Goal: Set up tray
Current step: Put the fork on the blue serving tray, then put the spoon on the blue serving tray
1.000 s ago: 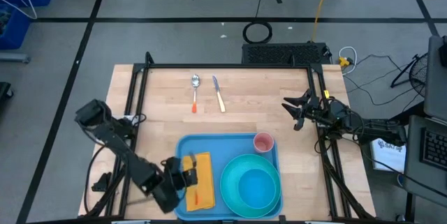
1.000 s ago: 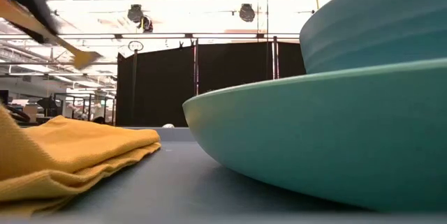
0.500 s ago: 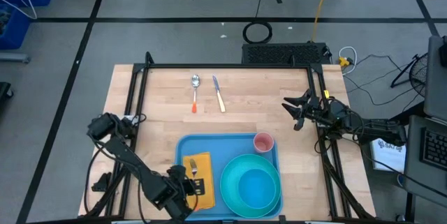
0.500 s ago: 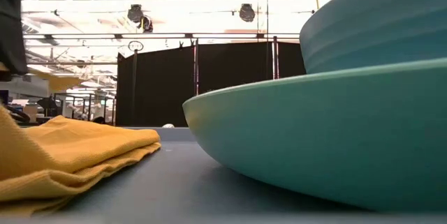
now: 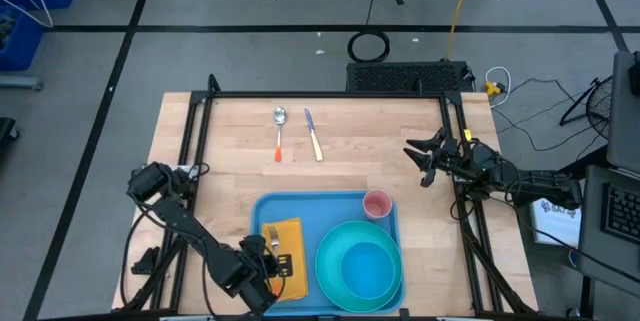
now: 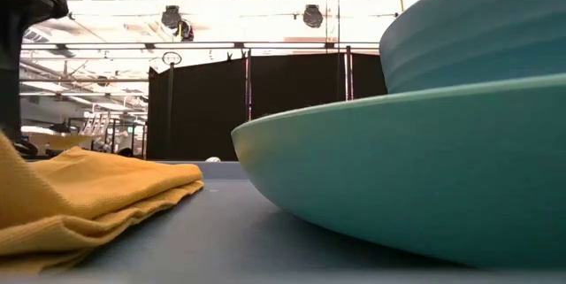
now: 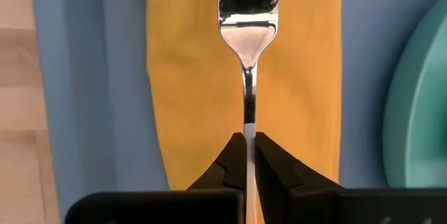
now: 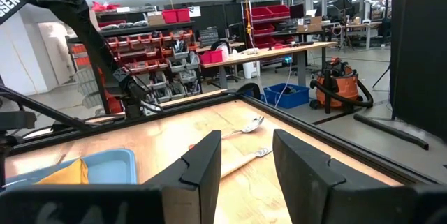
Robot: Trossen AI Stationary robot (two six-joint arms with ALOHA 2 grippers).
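The high view looks down at a slant on the bench (image 5: 230, 161). The low view sits level inside the tray (image 6: 265, 249); both show the napkin (image 5: 284, 261).

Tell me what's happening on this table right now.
The left gripper has its fingers shut on a fork, holding it over the yellow-orange napkin on the tray. A teal plate with a bowl and a pink cup are also on the tray. A spoon and knife lie on the table. The right gripper waits open at the right edge.
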